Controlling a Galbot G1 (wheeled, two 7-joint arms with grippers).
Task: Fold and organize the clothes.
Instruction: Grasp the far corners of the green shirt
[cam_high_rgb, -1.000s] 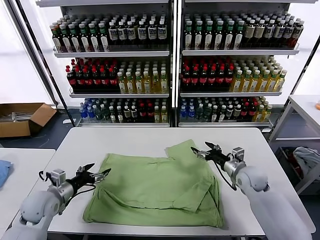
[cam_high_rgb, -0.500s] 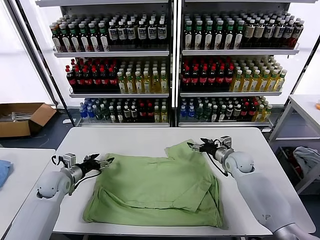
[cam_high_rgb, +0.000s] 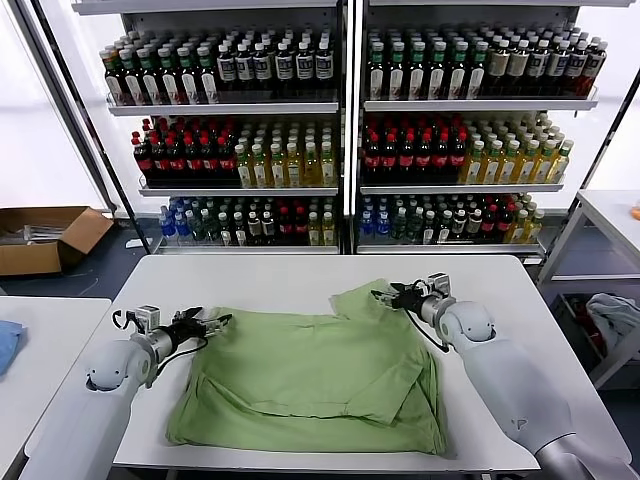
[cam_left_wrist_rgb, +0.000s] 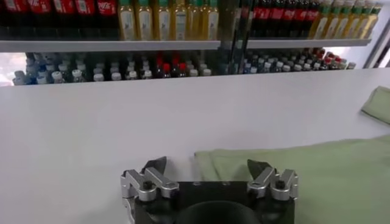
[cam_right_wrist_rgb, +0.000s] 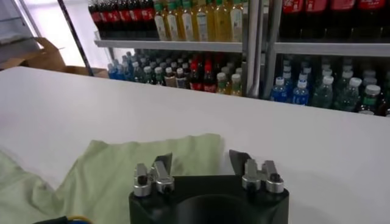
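A light green shirt (cam_high_rgb: 310, 375) lies partly folded on the white table (cam_high_rgb: 270, 275), plain side up, with one sleeve (cam_high_rgb: 362, 298) sticking out at the far right. My left gripper (cam_high_rgb: 212, 323) is open at the shirt's far left corner, which shows between its fingers in the left wrist view (cam_left_wrist_rgb: 244, 167). My right gripper (cam_high_rgb: 383, 295) is closing at the sleeve's far edge; the right wrist view shows the sleeve (cam_right_wrist_rgb: 152, 152) under and between its fingers. The collar, the buttons and the checkered print are hidden.
Shelves of bottles (cam_high_rgb: 340, 130) stand behind the table. A cardboard box (cam_high_rgb: 45, 235) sits on the floor at the left. A second table (cam_high_rgb: 40, 330) adjoins on the left, with a blue thing (cam_high_rgb: 6, 345) at its edge. Cloth lies in a bin (cam_high_rgb: 610, 320) at the right.
Both grippers have moved away from me along the shirt's sides: the left one up to the far left corner, the right one to the sleeve's far edge. Both are starting to close.
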